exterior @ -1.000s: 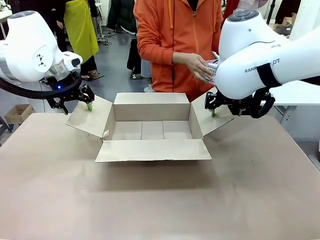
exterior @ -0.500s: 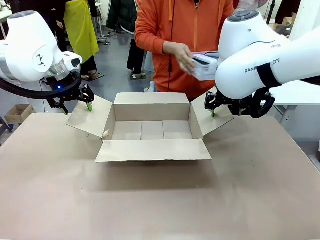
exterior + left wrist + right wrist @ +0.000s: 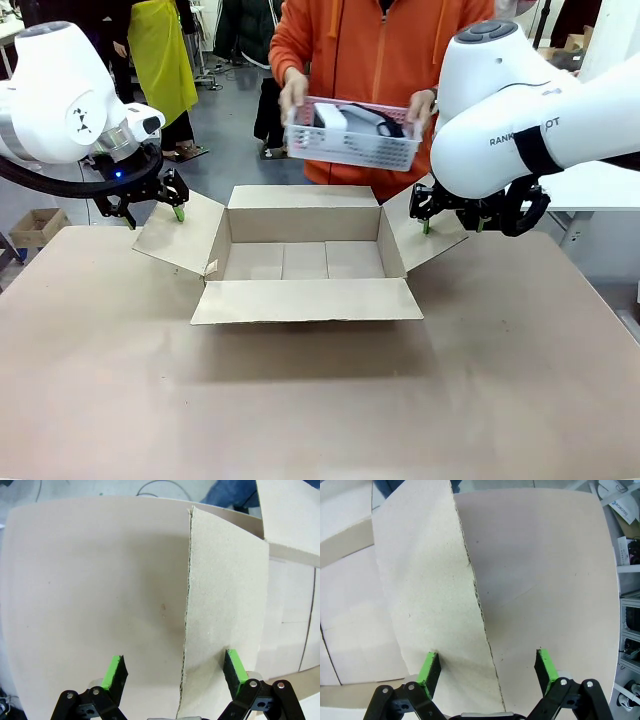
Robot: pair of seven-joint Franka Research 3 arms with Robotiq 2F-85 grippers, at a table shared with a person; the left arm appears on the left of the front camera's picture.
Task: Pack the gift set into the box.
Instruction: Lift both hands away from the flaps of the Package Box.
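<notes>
Left gripper (image 3: pixel 155 214), left edge of the front view: fingers spread wide, nothing pinched. In its wrist view the cut edge of one side flap (image 3: pixel 225 605) runs up between the two green pads (image 3: pixel 114 672). One pad is over cardboard, the other over the bare table (image 3: pixel 90 590). Contact with the flap: cannot tell.

Right gripper (image 3: pixel 450 224), right of centre: also spread wide, nothing pinched. Its wrist view shows the opposite flap (image 3: pixel 425 590), whose edge likewise passes between the pads.

Box (image 3: pixel 305 262): centre of the front view, on the brown table, all four flaps folded outward, floor panels in sight.

Gift set (image 3: pixel 350 135): upper centre, in the air above the box's far flap. It is a white perforated basket with white and black shapes inside, held at both ends by a person's hands (image 3: pixel 293 92). Orange sleeves.

Writing: the right arm's shell (image 3: pixel 520 130) reads "RANK" and "OT", with the middle behind a black band. In the upper right corner of the right wrist view, a white label (image 3: pixel 620 502) reads "ROBOTIQ".
</notes>
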